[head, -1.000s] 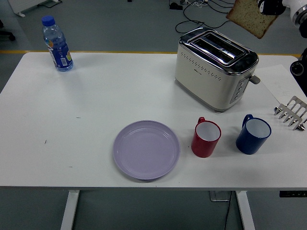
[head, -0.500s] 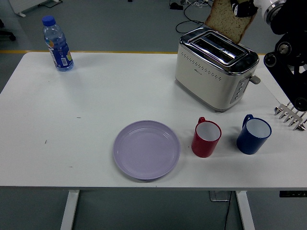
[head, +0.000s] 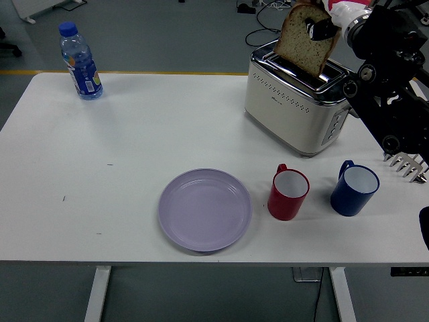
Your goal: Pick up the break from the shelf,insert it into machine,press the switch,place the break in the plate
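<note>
Head view, one moment. The right hand (head: 326,25) comes in from the upper right, its fingers pinched on the upper edge of a slice of bread (head: 305,40). The slice hangs tilted over the toaster (head: 299,96), its lower edge at the slot opening; whether it has entered the slot cannot be told, since the slice itself covers that spot. The hand is in plain view to the right of the bread, with its dark fingers over the bread's face. The black right arm (head: 385,80) crosses in front of the toaster's right end and hides most of the metal rack (head: 406,164), of which only a few prongs show. On the white table (head: 134,147) stand a lilac plate (head: 204,209), a red cup (head: 288,193), a blue cup (head: 353,188) and a water bottle (head: 80,62).
</note>
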### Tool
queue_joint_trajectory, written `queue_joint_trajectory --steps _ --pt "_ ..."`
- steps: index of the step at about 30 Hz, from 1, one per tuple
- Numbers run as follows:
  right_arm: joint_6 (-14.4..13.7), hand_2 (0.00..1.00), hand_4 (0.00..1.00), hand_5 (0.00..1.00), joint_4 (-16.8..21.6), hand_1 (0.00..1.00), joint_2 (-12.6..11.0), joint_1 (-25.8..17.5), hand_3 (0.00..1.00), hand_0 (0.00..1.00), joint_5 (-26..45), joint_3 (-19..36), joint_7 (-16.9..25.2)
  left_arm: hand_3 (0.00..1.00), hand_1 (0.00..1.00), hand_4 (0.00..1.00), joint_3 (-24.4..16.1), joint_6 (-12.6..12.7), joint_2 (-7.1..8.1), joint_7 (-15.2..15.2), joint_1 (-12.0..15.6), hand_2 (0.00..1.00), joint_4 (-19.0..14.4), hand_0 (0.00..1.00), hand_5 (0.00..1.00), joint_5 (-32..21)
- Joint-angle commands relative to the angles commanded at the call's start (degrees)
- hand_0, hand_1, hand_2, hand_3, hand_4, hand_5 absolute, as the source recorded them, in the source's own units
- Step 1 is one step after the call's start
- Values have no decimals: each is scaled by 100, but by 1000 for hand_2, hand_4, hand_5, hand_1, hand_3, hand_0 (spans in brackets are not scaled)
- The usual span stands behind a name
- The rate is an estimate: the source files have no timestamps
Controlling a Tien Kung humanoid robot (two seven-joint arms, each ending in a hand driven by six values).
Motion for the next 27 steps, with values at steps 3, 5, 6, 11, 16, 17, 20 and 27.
queue_joint_trajectory --steps 3,5,6,11,16,17,20,27 --pt "-7 417 507 2 -43 329 -4 -16 493 198 -76 20 0 638 653 400 4 7 2 -5 4 670 0 671 998 -3" --pt "-13 417 507 2 -109 329 -7 -17 493 198 -123 40 1 638 653 400 -7 16 5 -11 -2 670 0 671 998 1" --pt "-15 417 507 2 -123 329 -7 -15 493 198 -132 45 2 638 653 400 -5 17 5 -12 -4 670 0 671 998 1" --pt "-16 416 510 2 -210 327 14 17 492 201 -159 91 3 633 650 394 -2 24 9 -17 -38 669 0 670 998 1" --pt "10 415 509 2 -318 326 73 47 492 202 -208 167 -33 631 650 388 -4 39 16 -26 -71 663 0 669 998 -5" --pt "13 415 509 2 -325 326 81 49 492 202 -210 177 -40 631 650 388 -2 40 17 -26 -73 663 0 669 998 -7" --pt "32 414 511 2 -335 326 125 57 491 201 -202 218 -84 628 643 389 -15 47 21 -26 -80 658 0 668 998 4" --pt "144 414 509 2 -291 325 253 111 491 200 -184 270 -276 625 641 390 -47 58 24 -14 -84 656 0 668 998 61"
